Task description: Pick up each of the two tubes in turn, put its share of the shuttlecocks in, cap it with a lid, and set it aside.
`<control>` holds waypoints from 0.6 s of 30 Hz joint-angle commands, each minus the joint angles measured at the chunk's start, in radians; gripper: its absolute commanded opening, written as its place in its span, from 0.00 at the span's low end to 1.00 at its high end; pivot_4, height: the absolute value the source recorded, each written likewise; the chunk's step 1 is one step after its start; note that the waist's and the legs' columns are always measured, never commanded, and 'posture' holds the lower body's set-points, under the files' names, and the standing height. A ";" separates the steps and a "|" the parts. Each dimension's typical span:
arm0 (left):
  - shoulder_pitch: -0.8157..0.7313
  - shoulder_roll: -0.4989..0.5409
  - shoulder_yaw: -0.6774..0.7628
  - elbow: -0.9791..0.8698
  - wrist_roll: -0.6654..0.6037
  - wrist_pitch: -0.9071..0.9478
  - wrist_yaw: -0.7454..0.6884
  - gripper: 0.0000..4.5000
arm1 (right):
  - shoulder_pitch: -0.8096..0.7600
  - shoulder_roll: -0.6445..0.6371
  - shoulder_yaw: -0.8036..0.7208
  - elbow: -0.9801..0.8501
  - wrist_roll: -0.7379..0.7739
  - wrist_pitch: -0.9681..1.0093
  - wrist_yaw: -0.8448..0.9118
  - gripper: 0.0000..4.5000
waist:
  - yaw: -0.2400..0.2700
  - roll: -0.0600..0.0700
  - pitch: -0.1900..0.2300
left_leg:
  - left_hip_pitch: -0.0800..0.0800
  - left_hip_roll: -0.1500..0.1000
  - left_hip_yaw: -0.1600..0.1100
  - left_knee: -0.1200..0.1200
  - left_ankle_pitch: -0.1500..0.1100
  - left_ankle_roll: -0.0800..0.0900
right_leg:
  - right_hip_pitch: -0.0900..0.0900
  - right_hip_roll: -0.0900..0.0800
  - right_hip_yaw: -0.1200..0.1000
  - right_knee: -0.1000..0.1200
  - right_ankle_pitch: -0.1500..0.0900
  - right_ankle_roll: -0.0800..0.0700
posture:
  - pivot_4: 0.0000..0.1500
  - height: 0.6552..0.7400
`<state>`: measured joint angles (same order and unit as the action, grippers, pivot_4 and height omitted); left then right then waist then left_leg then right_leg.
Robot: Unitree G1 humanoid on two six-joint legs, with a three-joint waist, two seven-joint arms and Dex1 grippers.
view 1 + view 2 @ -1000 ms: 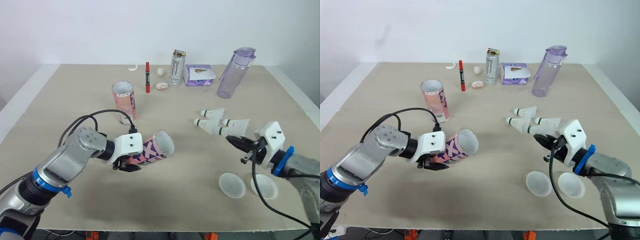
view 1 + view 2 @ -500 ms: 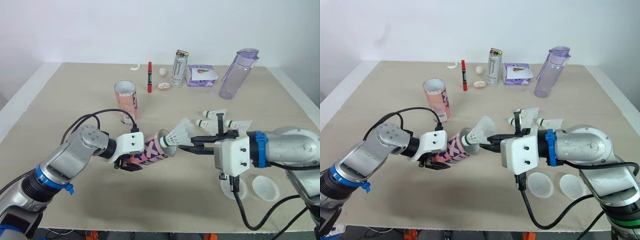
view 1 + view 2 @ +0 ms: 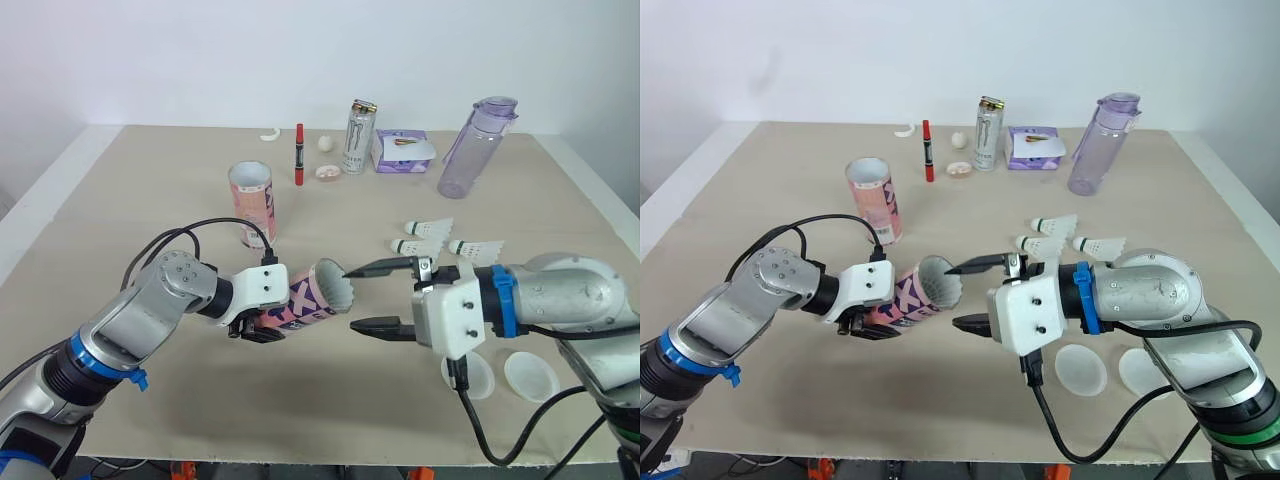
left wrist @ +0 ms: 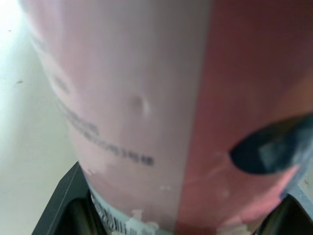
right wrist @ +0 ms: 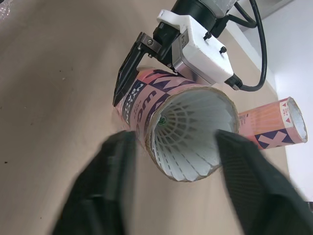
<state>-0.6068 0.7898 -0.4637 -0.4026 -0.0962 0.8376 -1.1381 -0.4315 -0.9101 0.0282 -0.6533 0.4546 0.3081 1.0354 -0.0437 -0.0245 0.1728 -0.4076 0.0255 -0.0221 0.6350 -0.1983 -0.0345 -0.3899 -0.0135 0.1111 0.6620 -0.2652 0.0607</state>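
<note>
Left hand [image 3: 258,328] clenched on the tube [image 3: 305,298], gripping near the closed end; tube held off the tabletop [image 3: 150,190], tilted with the mouth end raised, open mouth facing the right hand [image 3: 350,298]. Right hand released, its two fingers spread wide just in front of the tube mouth, holding nothing. Right wrist view: one shuttlecock [image 5: 188,127] sits inside the tube, cork end deep, feather skirt filling the bore. Three loose shuttlecocks [image 3: 425,229] lie together on the tabletop beyond the right arm. Second tube [image 3: 250,203] stands upright, well apart. Two lids [image 3: 468,374] lie flat near the front edge, beside the right arm. Handling, judged: tube looks like thin card, light and stiff along its length but likely to dent at the open rim, so the grip near the closed end seems sound. Shuttlecocks are near weightless and the skirts fragile; best pinched at the cork or just behind it and fed in cork first. Lids look thin and smooth, probably slippery; take by the rim.
</note>
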 commanded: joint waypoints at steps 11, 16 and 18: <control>-0.035 -0.042 -0.083 0.095 0.041 -0.017 0.005 0.62 | -0.208 -0.054 0.032 0.190 0.052 0.174 0.065 0.44 | 0.009 0.000 0.000 | 0.001 -0.005 0.002 0.001 0.002 0.003 | -0.002 -0.007 -0.001 0.000 0.000 0.002 | 1.00 1.00; -0.034 -0.038 -0.086 0.098 0.041 -0.021 0.002 0.62 | -0.318 0.024 0.209 0.191 -0.049 0.151 0.112 0.02 | 0.011 0.000 0.000 | -0.001 -0.008 0.004 0.001 0.003 0.004 | 0.000 -0.011 -0.001 -0.001 -0.001 0.005 | 1.00 1.00; -0.033 -0.037 -0.086 0.099 0.041 -0.022 0.002 0.62 | -0.348 0.049 0.276 0.207 -0.100 0.138 0.134 0.02 | 0.014 0.000 0.000 | -0.002 -0.008 0.001 0.001 0.003 0.005 | -0.001 -0.011 -0.002 -0.001 -0.002 0.006 | 1.00 1.00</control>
<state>-0.6627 0.7511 -0.5077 -0.3418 -0.0876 0.8034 -1.1573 -0.7293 -0.8855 0.2328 -0.4521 0.4293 0.4751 1.1365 -0.0297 -0.0245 0.1728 -0.4093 0.0174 -0.0210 0.6361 -0.1955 -0.0300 -0.3911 -0.0242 0.1084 0.6613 -0.2674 0.0665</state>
